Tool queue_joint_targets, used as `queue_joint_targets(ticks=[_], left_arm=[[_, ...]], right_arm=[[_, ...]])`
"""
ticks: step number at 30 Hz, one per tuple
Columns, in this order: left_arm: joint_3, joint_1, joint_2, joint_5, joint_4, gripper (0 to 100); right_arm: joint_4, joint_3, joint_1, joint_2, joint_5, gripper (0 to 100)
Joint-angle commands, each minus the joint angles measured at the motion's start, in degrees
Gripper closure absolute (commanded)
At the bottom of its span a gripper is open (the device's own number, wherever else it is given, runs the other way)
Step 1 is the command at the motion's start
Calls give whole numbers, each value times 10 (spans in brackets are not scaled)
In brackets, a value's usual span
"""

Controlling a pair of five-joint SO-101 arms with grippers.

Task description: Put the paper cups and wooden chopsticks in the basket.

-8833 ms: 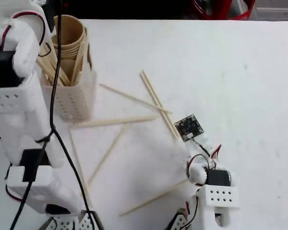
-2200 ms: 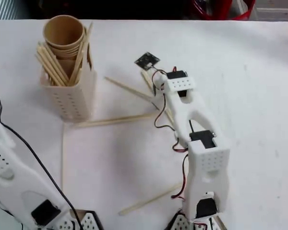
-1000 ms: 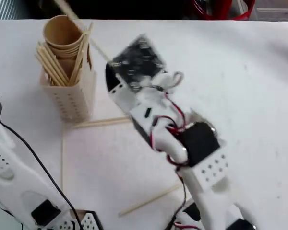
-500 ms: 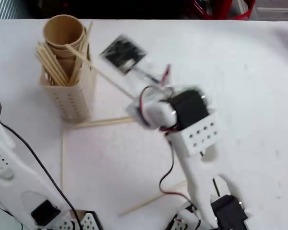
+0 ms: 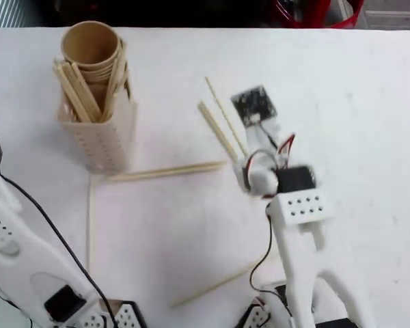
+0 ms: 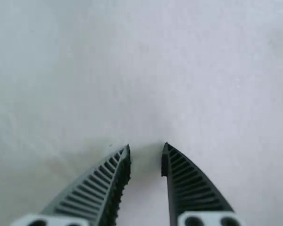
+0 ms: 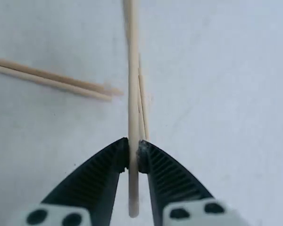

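Right end effector (image 7: pixel 133 149) around 1 chopstick (image 7: pixel 131 70); basket (image 5: pixel 110 141) with stacked cups (image 5: pixel 90 45), chopsticks (image 5: pixel 75 96).

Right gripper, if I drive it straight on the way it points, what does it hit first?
Probably the loose chopstick lying just past the right gripper, beside the held chopstick; the table lies right under it. Depth is unclear.

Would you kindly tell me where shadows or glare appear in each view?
High view: the table is evenly lit, without glare, and the basket throws hardly any shadow. Left wrist view: faint grey shade on the table around the left end effector. Right wrist view: no hard shadow or glare around the chopstick held in the right end effector.
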State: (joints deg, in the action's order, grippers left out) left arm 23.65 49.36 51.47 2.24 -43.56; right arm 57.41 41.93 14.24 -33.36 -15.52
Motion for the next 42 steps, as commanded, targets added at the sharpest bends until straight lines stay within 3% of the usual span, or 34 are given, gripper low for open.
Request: queue_joint_targets(ticks=[1,9,17,25,36,42], left_arm=[[-18,22,44,4,-25,872],[-32,21,44,4,-22,872],[-28,23,44,4,-22,872],[-33,21,44,4,-22,872],[-31,21,44,4,-22,872],[-29,21,44,4,-22,872]], right_arm=[[-141,157,12,-14,-21,982],[-166,120,40,140,-20,967],[-134,83,73,183,-68,796],[-112,-85,117,170,-71,797],[-111,-351,98,502,-105,796],[-73,-411,64,589,-104,797]])
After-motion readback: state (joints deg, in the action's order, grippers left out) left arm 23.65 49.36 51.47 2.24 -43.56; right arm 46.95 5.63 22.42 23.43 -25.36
